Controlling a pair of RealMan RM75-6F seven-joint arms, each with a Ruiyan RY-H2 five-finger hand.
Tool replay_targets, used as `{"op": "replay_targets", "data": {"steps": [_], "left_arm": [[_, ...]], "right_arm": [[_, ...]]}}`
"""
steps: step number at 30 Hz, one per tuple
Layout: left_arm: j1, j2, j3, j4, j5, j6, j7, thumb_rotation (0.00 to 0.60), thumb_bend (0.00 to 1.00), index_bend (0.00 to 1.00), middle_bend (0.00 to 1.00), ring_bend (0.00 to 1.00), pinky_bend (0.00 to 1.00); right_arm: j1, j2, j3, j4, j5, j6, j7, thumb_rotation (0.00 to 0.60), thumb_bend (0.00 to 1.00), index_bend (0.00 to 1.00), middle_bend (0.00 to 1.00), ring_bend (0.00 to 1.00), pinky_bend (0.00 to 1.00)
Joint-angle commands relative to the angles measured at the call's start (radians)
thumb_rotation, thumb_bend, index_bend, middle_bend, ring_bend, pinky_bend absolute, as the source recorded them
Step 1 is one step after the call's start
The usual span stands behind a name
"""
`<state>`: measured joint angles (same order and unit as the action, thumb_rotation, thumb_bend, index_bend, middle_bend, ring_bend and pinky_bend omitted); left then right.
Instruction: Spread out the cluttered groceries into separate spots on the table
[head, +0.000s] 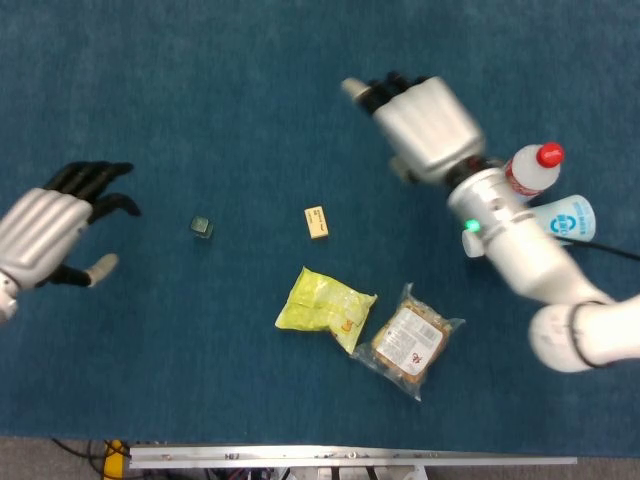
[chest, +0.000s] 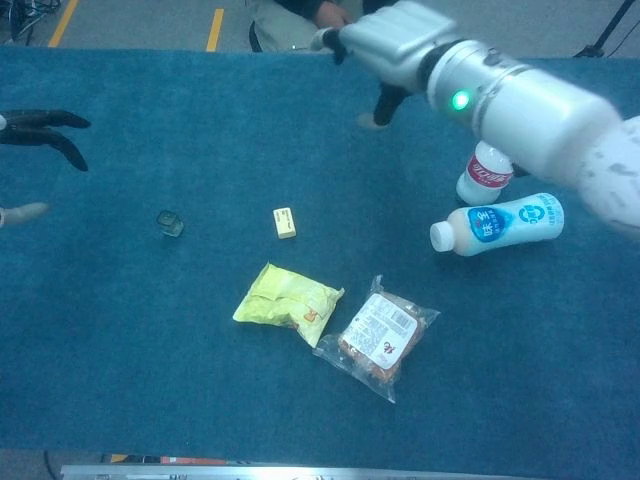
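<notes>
Both the right hand and left hand were released, fingers spread, holding nothing. Next move likely called for reaching for the small dark cube with the left hand.

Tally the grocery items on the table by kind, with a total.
Bottles: 2, one red-capped, one lying on its side
Snack bags: 2, one yellow, one clear
Small tan block: 1
Small dark cube: 1
Total: 6

both robot hands empty (fingers spread): left robot hand, right robot hand
</notes>
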<state>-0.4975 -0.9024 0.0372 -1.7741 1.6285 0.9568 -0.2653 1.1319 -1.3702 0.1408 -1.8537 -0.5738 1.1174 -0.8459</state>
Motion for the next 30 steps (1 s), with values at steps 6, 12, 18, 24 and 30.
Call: {"op": "replay_targets", "data": {"steps": [6, 12, 18, 24, 30], "left_arm": [[-0.100, -0.087, -0.016, 0.042, 0.061, -0.078, -0.023, 0.600, 0.36, 0.35, 0.07, 0.00, 0.04], [-0.169, -0.162, -0.034, 0.077, 0.065, -0.133, 0.006, 0.600, 0.36, 0.34, 0.06, 0.00, 0.04], [-0.225, -0.230, -0.065, 0.101, 0.032, -0.168, 0.029, 0.600, 0.36, 0.32, 0.05, 0.00, 0.04], [-0.278, -0.319, -0.089, 0.160, 0.002, -0.200, 0.085, 0.600, 0.36, 0.31, 0.04, 0.00, 0.04], [-0.321, -0.407, -0.092, 0.225, -0.015, -0.231, 0.162, 0.600, 0.36, 0.28, 0.03, 0.00, 0.03]], "right_arm": [[-0.169, 0.247, -0.045, -0.150, -0.148, 0.074, 0.159, 0.600, 0.22, 0.00, 0.26, 0.19, 0.39], [-0.252, 0.347, -0.063, -0.189, -0.231, 0.090, 0.240, 0.600, 0.22, 0.00, 0.27, 0.19, 0.39], [-0.321, 0.410, -0.081, -0.209, -0.303, 0.103, 0.294, 0.600, 0.21, 0.00, 0.27, 0.19, 0.39], [-0.393, 0.460, -0.093, -0.220, -0.381, 0.118, 0.351, 0.600, 0.21, 0.00, 0.27, 0.19, 0.39], [-0.448, 0.494, -0.100, -0.225, -0.447, 0.127, 0.390, 0.600, 0.21, 0.00, 0.27, 0.19, 0.39]]}}
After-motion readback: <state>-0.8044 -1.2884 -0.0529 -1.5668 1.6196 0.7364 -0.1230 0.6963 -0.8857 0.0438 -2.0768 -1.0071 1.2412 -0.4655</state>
